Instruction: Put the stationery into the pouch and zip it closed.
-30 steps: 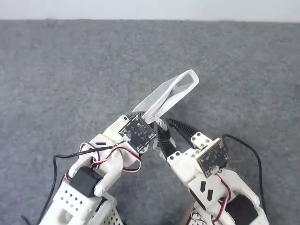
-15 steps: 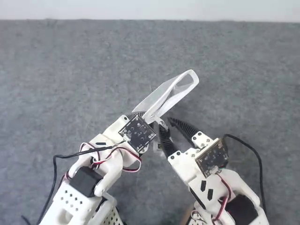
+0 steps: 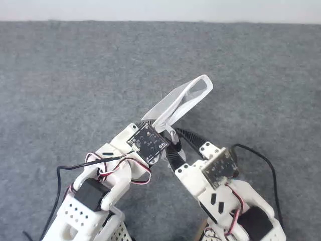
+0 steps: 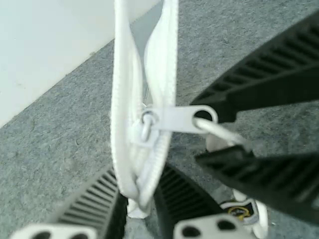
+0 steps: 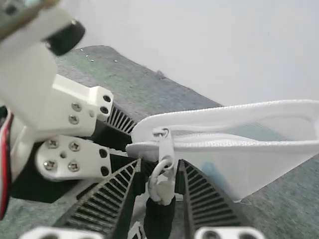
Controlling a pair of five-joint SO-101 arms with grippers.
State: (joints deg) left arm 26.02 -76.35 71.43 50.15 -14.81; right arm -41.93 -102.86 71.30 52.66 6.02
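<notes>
Left gripper (image 4: 137, 201) clamps pouch (image 3: 183, 100) near end. Right gripper (image 5: 158, 164) open astride zipper pull (image 5: 164, 147). Pinch pull squarely, draw toward far end, keep pouch taut.

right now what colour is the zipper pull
White zipper pull on the pouch, clearest in left wrist view.

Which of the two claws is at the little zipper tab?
The right gripper: it stands open on either side of the zipper pull, while the left gripper is clamped on the white pouch's end.
</notes>
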